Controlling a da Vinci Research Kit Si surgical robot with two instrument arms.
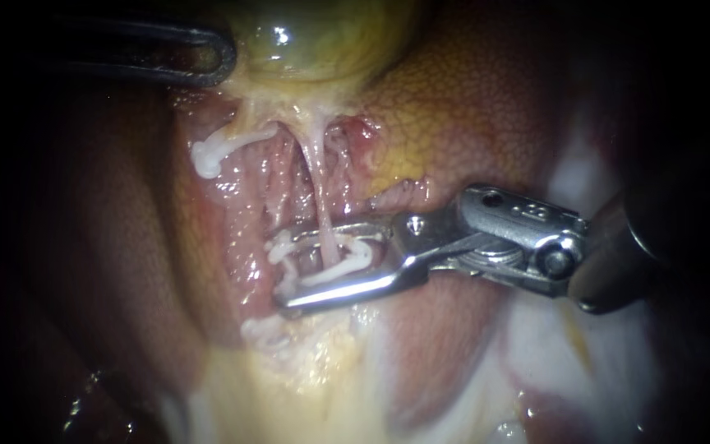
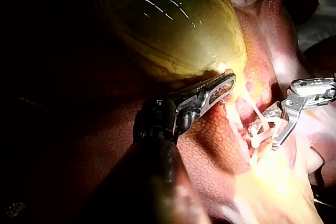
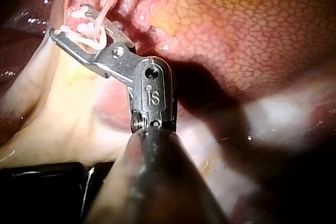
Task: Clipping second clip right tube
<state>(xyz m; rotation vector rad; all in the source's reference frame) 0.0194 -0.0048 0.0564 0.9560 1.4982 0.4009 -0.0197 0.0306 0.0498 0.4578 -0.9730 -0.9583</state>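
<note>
left instrument [image 1: 222,57] on gallbladder [image 1: 322,33] | tube [image 1: 320,197] below gallbladder | right instrument [image 1: 285,274] holds clip [image 1: 347,263] across tube

Surgical laboratory bench, animal organs laid out for instrument work. Evidence, endoscope view: greenish gallbladder [image 1: 322,33] at 12 o'clock; mottled liver [image 1: 470,107] at 1 to 2 o'clock; pale right tube [image 1: 315,177] strung down the middle. Slender steel right instrument [image 1: 285,273], shaft from 3 o'clock, jaws either side of the tube, white clip [image 1: 347,265] held between them. Dark left instrument [image 1: 222,57] at 11 o'clock, tip against the gallbladder. Bright close light on wet tissue, darkness from 7 to 11 o'clock.
</note>
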